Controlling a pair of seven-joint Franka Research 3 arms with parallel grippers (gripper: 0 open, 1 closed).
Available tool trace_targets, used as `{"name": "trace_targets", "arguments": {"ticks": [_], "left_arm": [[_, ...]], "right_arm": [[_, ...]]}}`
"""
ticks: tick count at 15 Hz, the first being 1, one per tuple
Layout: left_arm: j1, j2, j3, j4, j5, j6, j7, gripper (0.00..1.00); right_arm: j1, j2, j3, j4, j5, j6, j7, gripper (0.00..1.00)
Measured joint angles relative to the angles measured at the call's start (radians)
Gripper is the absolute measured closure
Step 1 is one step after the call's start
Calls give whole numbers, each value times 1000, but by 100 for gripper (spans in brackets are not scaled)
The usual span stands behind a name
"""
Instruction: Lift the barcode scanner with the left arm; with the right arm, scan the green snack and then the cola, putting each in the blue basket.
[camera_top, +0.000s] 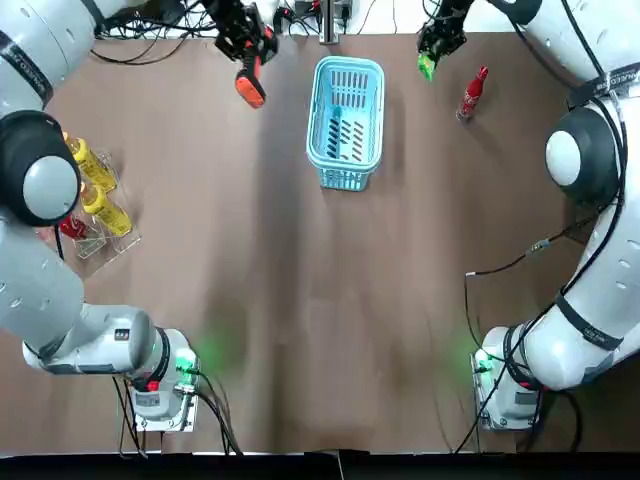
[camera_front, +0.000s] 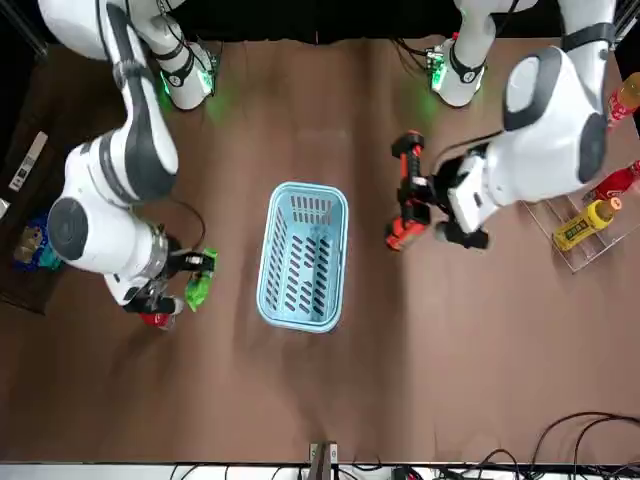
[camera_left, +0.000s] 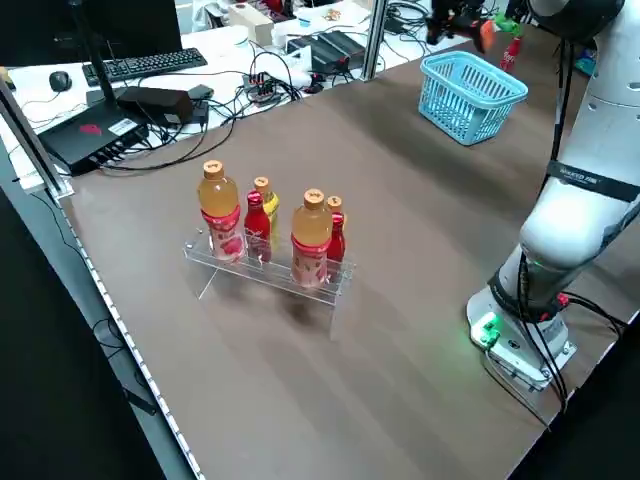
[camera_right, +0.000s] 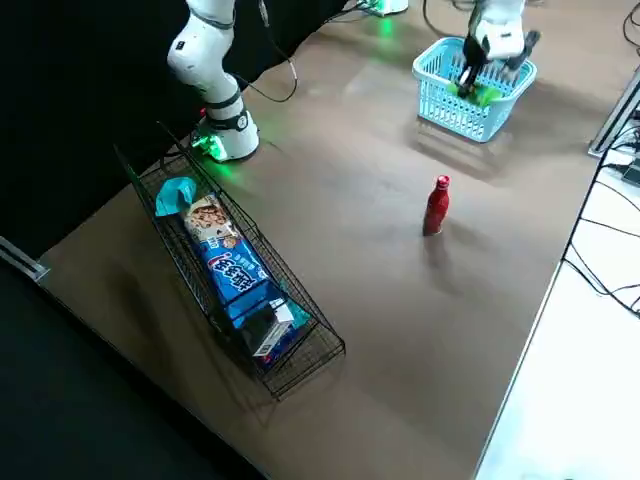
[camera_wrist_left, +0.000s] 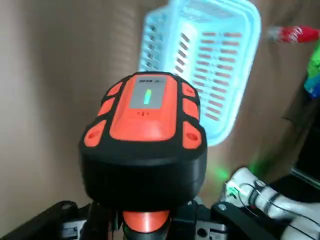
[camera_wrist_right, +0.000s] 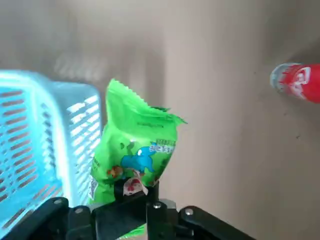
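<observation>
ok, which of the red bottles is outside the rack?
The cola, standing alone to the robot's right of the blue basket. The other two red bottles sit in the clear rack on the left side.

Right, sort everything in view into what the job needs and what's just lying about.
For the job: barcode scanner in the left gripper, green snack in the right gripper, cola bottle, blue basket.

Lying about: rack of drink bottles, wire rack of snack packs, keyboard on the side bench.
</observation>
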Motion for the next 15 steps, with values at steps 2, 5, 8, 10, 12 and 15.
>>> {"name": "trace_targets", "arguments": {"ticks": [2, 5, 8, 10, 12, 15], "left_arm": [[-12, 1, -33, 3, -33, 1, -5, 64], [-14, 17, -74, 26, -121, 6, -5, 64], [-14, 44, -101, 54, -163, 21, 2, 64], [-14, 60, -116, 59, -177, 57, 8, 64], [-18, 84, -128, 59, -199, 91, 24, 64], [-56, 115, -144, 63, -219, 139, 35, 64]], "right_arm": [[49, -2, 3, 43, 1, -30, 28, 98], [151, -2, 6, 65, 5, -32, 96, 98], [233, -2, 6, 81, 72, -32, 133, 98], [262, -2, 6, 93, 118, -31, 136, 98], [273, -2, 7, 101, 152, -31, 136, 98], [275, -2, 11, 103, 182, -30, 136, 98]]}}
